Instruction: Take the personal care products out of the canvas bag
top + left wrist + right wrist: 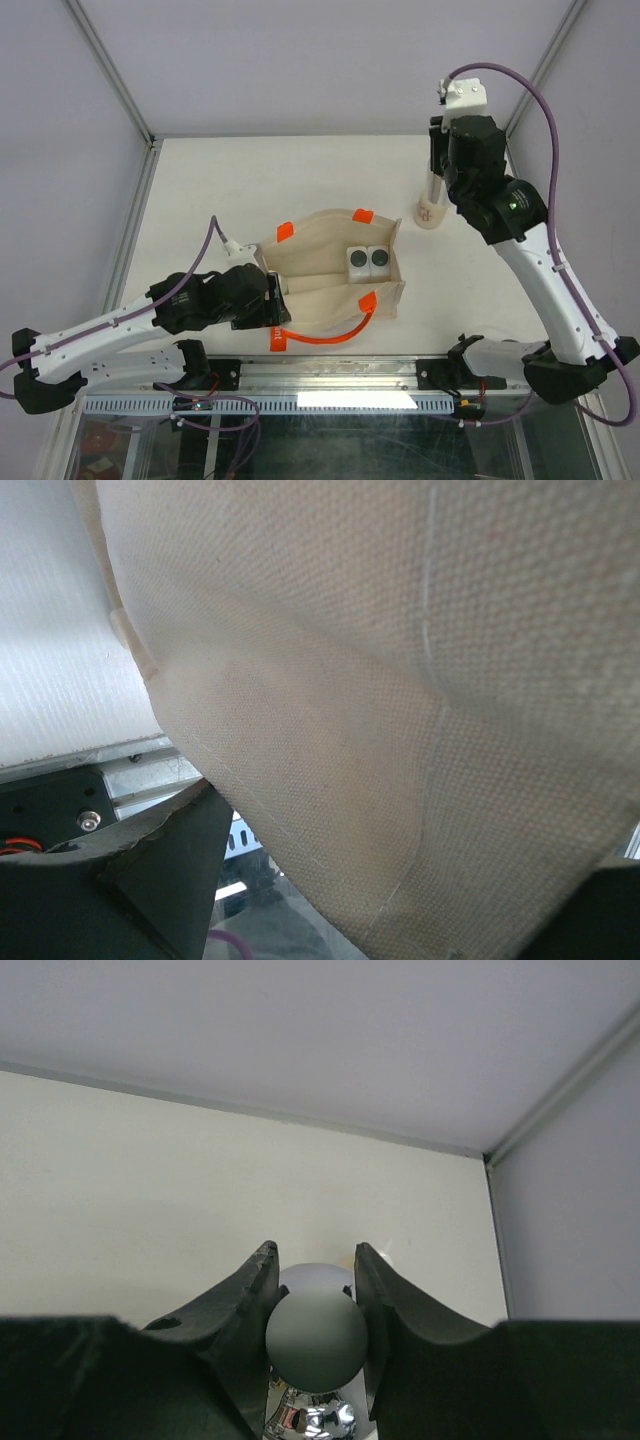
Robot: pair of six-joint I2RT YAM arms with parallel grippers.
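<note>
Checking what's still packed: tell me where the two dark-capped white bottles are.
Top view: the white bottles sit side by side inside the open bag, toward its right end, between the two orange tabs on that end.

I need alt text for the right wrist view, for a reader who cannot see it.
The right gripper clasps a round grey cap between its two dark fingers, with a shiny silver surface just below. Behind lie the pale table and grey walls.

left wrist: beige canvas bag blurred, edges cut off | right wrist: shiny silver bottle cropped below, half behind fingers
</note>
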